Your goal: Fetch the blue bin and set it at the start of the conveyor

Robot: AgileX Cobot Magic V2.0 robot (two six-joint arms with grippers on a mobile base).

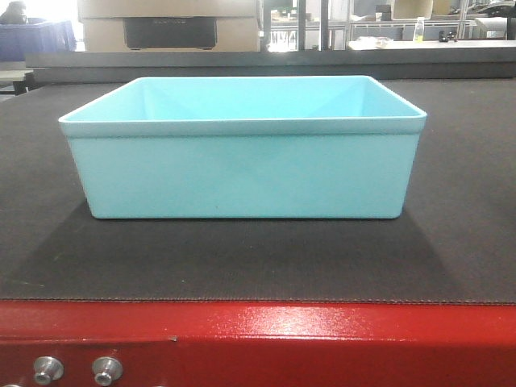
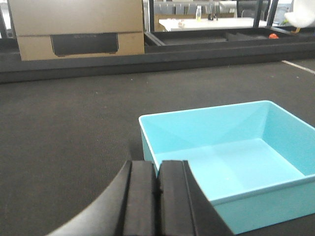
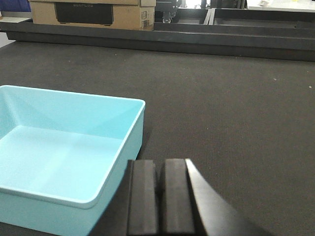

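Our left pincer (image 2: pixel 157 196) has its pads pressed together, holding nothing, just beside the blue bin (image 1: pixel 242 173)'s left near corner. Our right pincer (image 3: pixel 161 199) is likewise pinched closed and empty, off the bin's right side. The bin sits upright on the dark belt (image 1: pixel 459 201), above the red frame (image 1: pixel 322 343).

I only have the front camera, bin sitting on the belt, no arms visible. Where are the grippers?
Observer: The left gripper sits off the blue bin's left wall, its pads pressed together with nothing between them.
Operator: And the right?
Observer: The right gripper is shut too, beside the bin's opposite wall, not touching it.
Operator: Anything inside the bin?
Observer: No, both wrist views show its floor bare. It rests flat on the conveyor start.
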